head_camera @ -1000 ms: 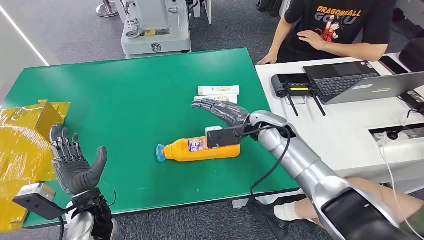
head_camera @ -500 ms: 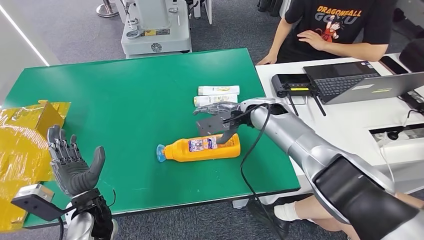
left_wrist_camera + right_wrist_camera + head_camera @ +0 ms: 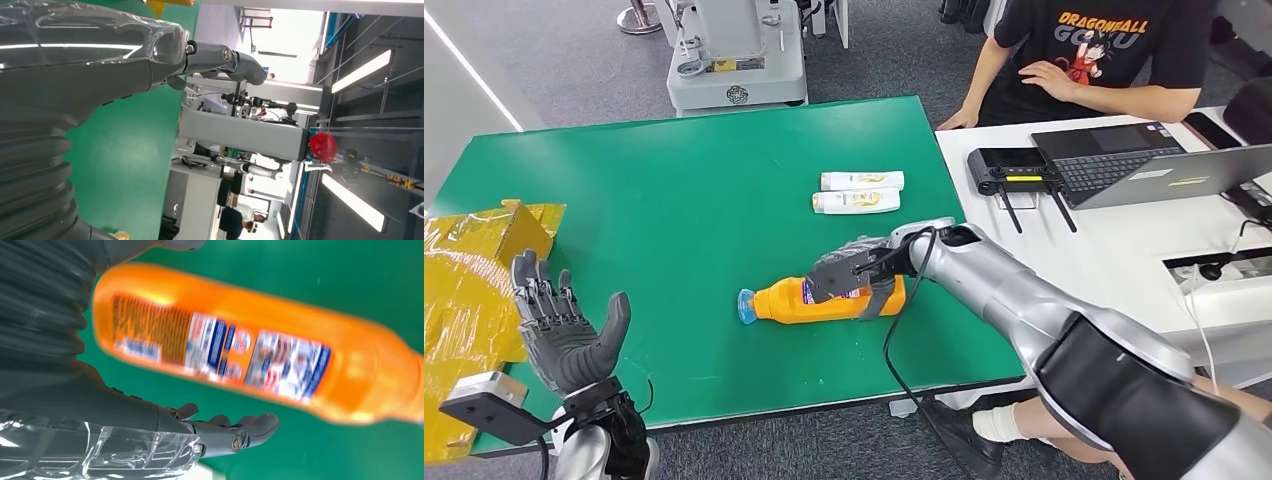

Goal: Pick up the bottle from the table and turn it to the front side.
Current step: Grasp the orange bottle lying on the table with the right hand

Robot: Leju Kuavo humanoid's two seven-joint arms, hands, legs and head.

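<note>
1. The table is the biggest thing here: flat matte green top, and everything for the task sits on it.

2. The right robot hand has its silver arm coming in from about 4 o'clock in the head view. It's right over the base end of the bottle, with dark fingers hanging past one side of the bottle body and the thumb on the other. The wrist shot is blurry and I can't see an actual squeeze; the hand is still open, so it's not gripping the bottle yet.

3. The left robot hand is down at 8 o'clock by the table's near edge, palm up, fingers spread, holding nothing. It's well apart from the bottle, so the right one is clearly the one doing the job.

4. The orange bottle lies on its side near the middle-front of the table. Its long axis runs 9 to 3 o'clock, with the blue cap at the 9 end. It's smooth glossy plastic, rounded, with a printed label facing up toward the wrist camera. My guess is it'll be slippery to roll.

5. Two white tubes lie side by side at 12 o'clock from the bottle, near it but not touching.
</note>
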